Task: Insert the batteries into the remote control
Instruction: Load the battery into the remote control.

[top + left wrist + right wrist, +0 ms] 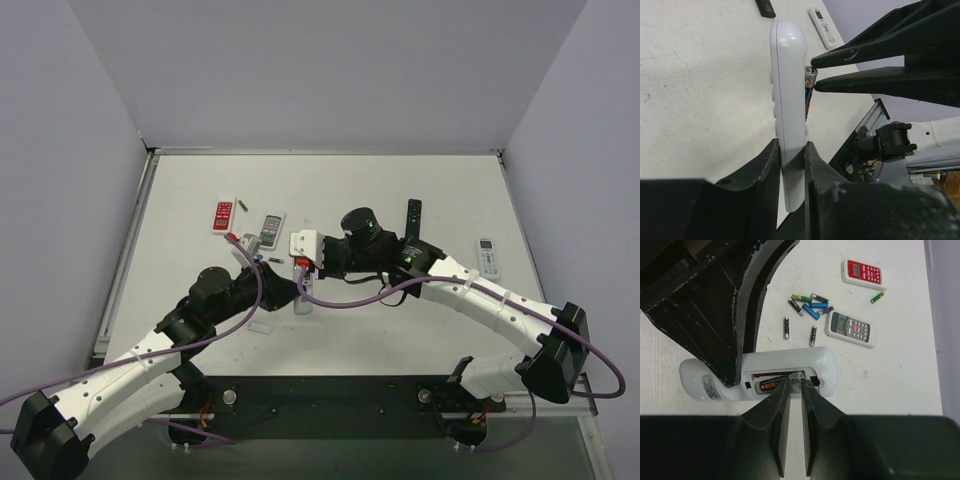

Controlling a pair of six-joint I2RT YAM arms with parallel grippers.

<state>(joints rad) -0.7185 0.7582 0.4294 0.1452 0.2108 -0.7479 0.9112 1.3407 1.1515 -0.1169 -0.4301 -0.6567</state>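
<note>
The slim white remote control is held up above the table, clamped between my left gripper's jaws. Its battery recess faces my right gripper; the remote also shows in the right wrist view. One dark battery with an orange label lies in the recess. My right gripper has its tips around that battery's silver end. In the top view both grippers meet at the remote at table centre. Several loose batteries lie beyond it, and a green one lies apart.
A red remote and a grey remote lie at the back left. A black remote and a white remote with a display lie to the right. A small white piece lies near my left arm.
</note>
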